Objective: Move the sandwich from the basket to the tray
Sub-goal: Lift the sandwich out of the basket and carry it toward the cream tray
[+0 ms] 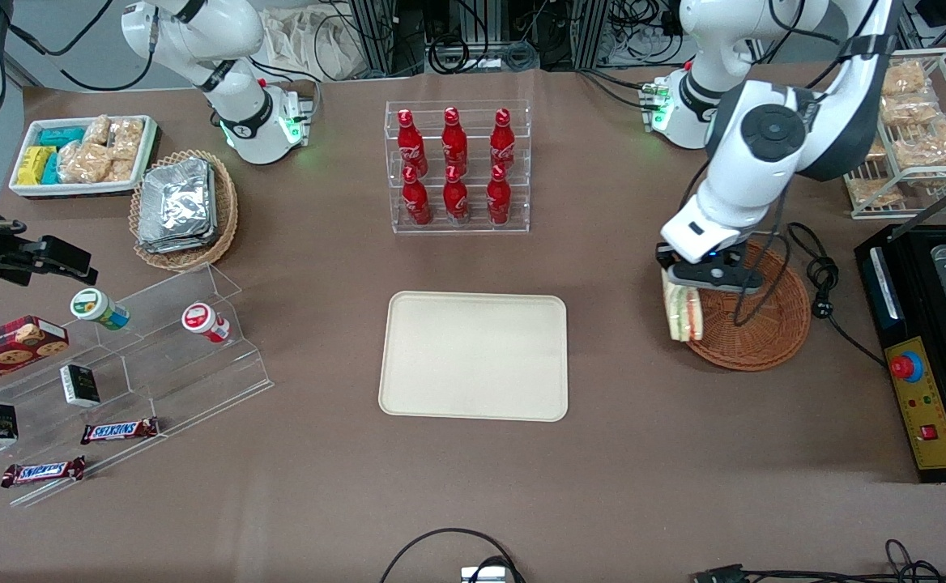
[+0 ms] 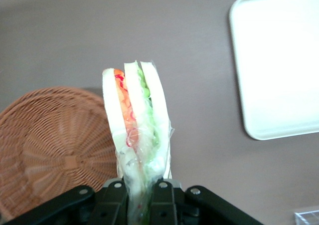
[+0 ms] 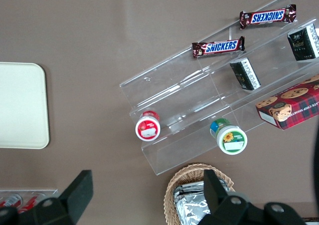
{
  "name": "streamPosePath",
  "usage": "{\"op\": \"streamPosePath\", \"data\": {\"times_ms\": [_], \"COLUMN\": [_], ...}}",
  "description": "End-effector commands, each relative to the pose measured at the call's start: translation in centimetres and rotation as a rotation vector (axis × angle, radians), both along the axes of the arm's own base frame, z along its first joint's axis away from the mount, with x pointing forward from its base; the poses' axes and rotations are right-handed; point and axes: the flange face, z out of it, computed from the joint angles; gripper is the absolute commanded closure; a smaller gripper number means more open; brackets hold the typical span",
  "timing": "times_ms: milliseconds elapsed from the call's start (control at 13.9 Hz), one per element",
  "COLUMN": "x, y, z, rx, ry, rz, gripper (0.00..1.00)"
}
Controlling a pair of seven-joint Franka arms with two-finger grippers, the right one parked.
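Observation:
My left gripper (image 1: pixel 688 283) is shut on the sandwich (image 1: pixel 681 312), a clear-wrapped wedge of white bread with green and orange-red filling. It hangs lifted over the rim of the reddish-brown wicker basket (image 1: pixel 764 324), on the side toward the tray. In the left wrist view the sandwich (image 2: pixel 135 120) sticks out from between the black fingers (image 2: pixel 162 200), with the basket (image 2: pixel 55 145) beside it and the tray (image 2: pixel 279 65) farther off. The cream-beige tray (image 1: pixel 474 355) lies flat at the table's middle with nothing on it.
A clear rack of red bottles (image 1: pixel 457 166) stands farther from the camera than the tray. A black control box (image 1: pixel 922 356) and a wire shelf of snacks (image 1: pixel 910 129) sit at the working arm's end. A tan foil-pack basket (image 1: pixel 184 210), white bin (image 1: pixel 80 154) and acrylic steps (image 1: pixel 125 364) lie toward the parked arm's end.

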Motion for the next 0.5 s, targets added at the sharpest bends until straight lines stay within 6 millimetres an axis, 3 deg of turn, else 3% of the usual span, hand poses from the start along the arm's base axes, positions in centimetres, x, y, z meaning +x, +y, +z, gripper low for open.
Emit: {"op": "streamPosePath", "data": {"times_ms": [0, 432], "x": [2.8, 4.9], "y": [-4.3, -14.2], "z": [0.4, -3.2], "rx": [-0.034, -0.047], "ry": [0.000, -0.006], "rz": [-0.065, 0.022], "gripper": [0.86, 0.87]}}
